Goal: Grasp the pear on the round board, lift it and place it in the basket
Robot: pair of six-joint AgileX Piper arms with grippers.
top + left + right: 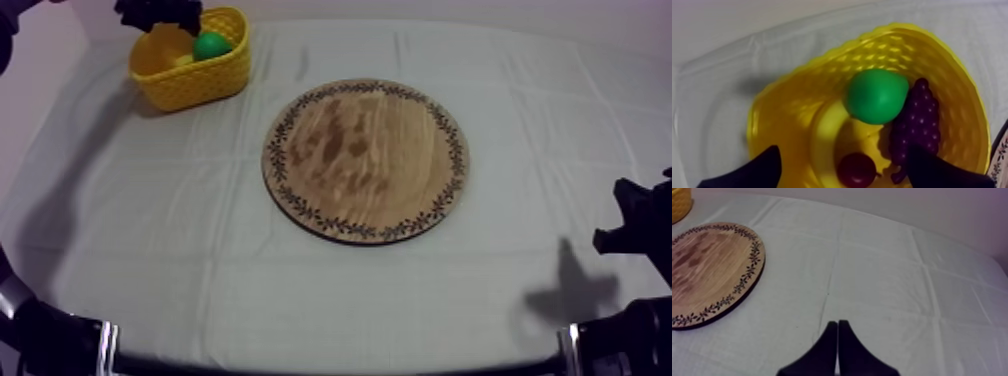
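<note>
Nearest me, by the near right corner of the table (140,260), my right gripper (838,324) sits low over the cloth. Its two fingers are pressed together into a narrow wedge, clenched on nothing. The round wooden board (365,160) lies in the middle of the table, its patterned rim in sight all the way round. Beyond it, at the far left corner, stands the yellow basket (175,90). The pear (876,96) lies inside it, green, resting against the bunch of grapes (917,125). A small red fruit (857,170) sits just beside the low end of the grapes, and a banana (824,135) curves along the basket floor by the pear. My left gripper (844,155) hangs above the basket, released, its fingers spread wide and apart from the pear.
</note>
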